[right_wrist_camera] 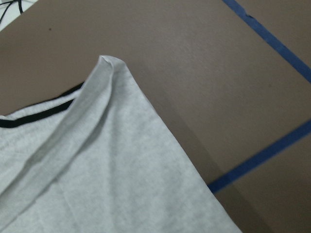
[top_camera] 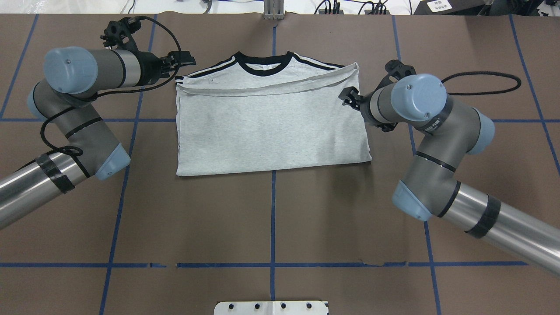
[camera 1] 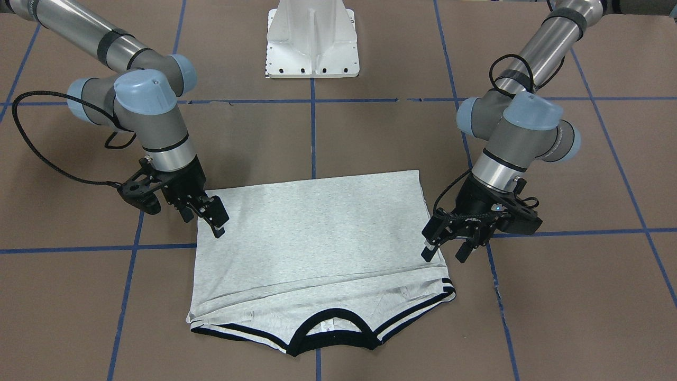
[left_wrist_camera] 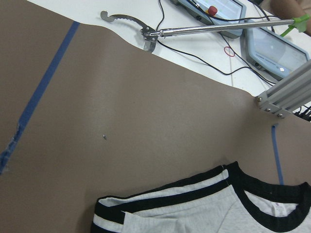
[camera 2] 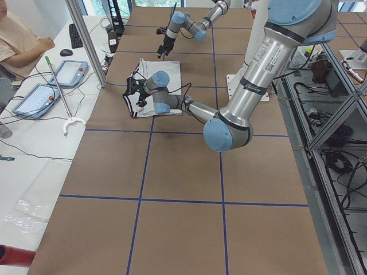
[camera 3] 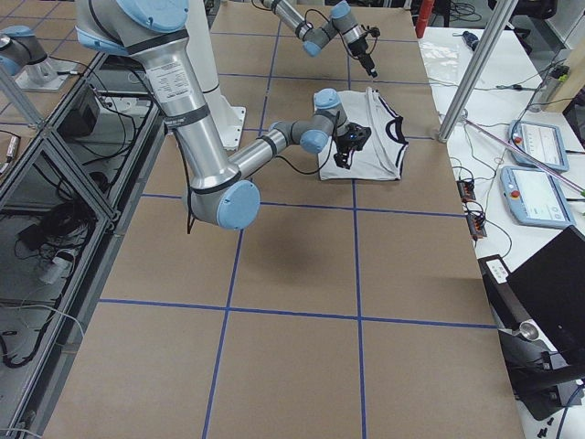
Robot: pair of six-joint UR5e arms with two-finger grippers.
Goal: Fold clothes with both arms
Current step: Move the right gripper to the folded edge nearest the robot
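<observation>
Grey T-shirt (camera 1: 317,227) lay folded hem-to-shoulders on table (camera 1: 370,132). I noted left claw (camera 1: 447,247) and right claw (camera 1: 203,214) both parted, empty, flanking its side edges, presumably staged for the next fold.

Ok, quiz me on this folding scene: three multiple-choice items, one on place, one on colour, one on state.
1. Relative to the robot's base, the T-shirt's collar points: A) toward it; B) away from it; C) sideways.
2. The collar is: A) red; B) black; C) white.
3. The T-shirt lies: A) folded flat; B) hanging from a claw; C) crumpled in a heap.
Answers: 1 B, the front-facing view has the base at top and the collar at bottom. 2 B, a black band rims the neck. 3 A, it forms a neat rectangle on the table.
</observation>
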